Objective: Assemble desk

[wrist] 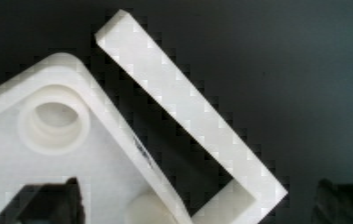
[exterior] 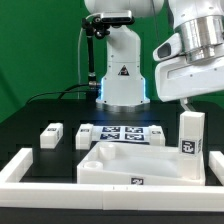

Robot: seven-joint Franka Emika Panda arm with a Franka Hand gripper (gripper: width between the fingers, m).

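In the exterior view the gripper [exterior: 186, 104] hangs at the upper right, behind and to the right of a leg block [exterior: 191, 133] that stands upright at the right end of the tabletop [exterior: 110, 174]. Its fingers are wide open and do not hold this block. The tabletop lies flat near the front, with its recessed face up, inside the border rail [exterior: 22, 165]. Three other leg blocks [exterior: 52, 134] lie behind it, two to the left of the marker board [exterior: 122, 131] and one to its right.

In the wrist view one corner of the tabletop [wrist: 48, 160] shows a round hole [wrist: 52, 118]. The border rail [wrist: 173, 100] runs just beside this corner. Some dark blurred shapes [wrist: 48, 200] at the edge are too unclear to name.
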